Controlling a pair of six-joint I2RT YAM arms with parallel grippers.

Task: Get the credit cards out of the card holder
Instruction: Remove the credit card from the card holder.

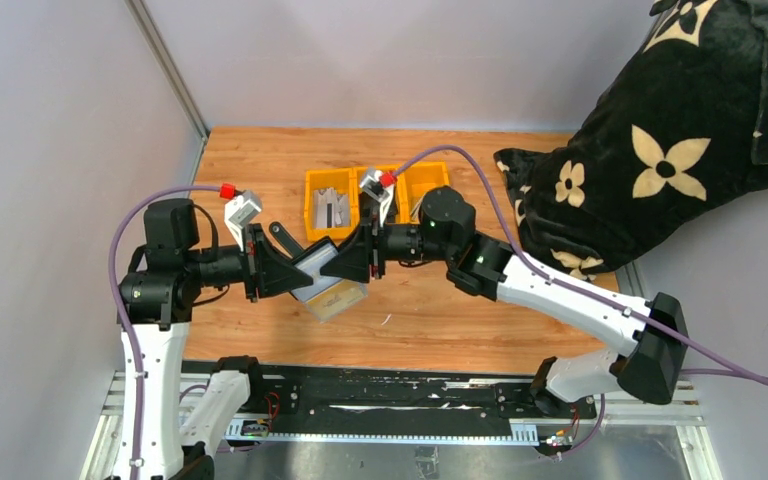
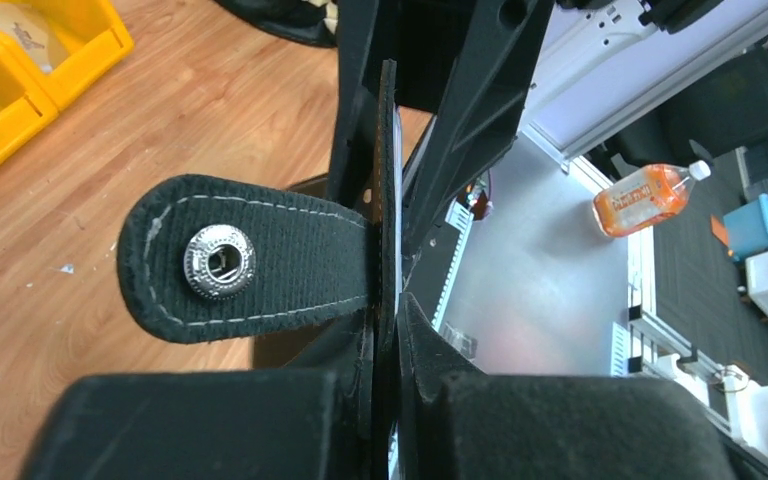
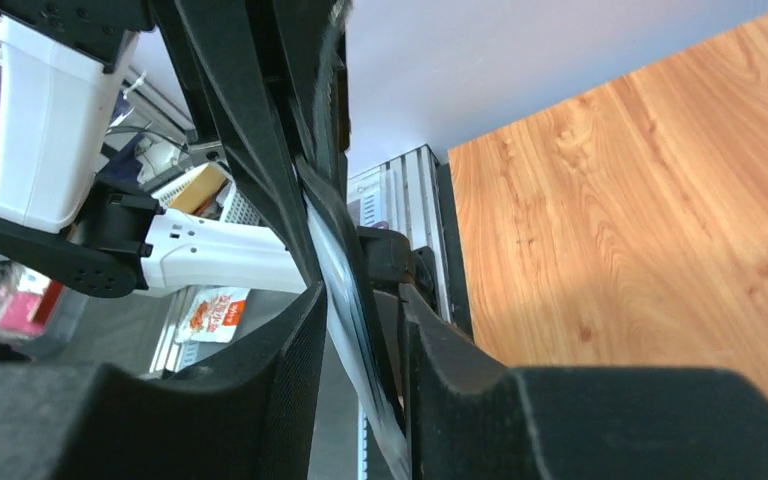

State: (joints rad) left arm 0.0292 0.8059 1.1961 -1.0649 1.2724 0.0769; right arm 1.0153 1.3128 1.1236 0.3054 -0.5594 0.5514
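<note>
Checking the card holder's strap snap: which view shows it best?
Left wrist: the strap tab is close, its snap facing the camera. In top external the tab is tiny, the snap unreadable; right wrist shows neither.

No legible text; bottle (image 2: 650, 197) label unreadable.

Black-and-white arms (image 1: 560, 290) — purple cables (image 1: 440, 151)

card holder (image 1: 325, 272) up over table (image 1: 440, 325) middle, left gripper (image 1: 303, 268) at its left edge, right gripper (image 1: 348, 262) at its right edge, three-compartment tray (image 1: 312, 182) on table just behind them, blanket (image 1: 660, 150) heaped at table's far right corner
</note>
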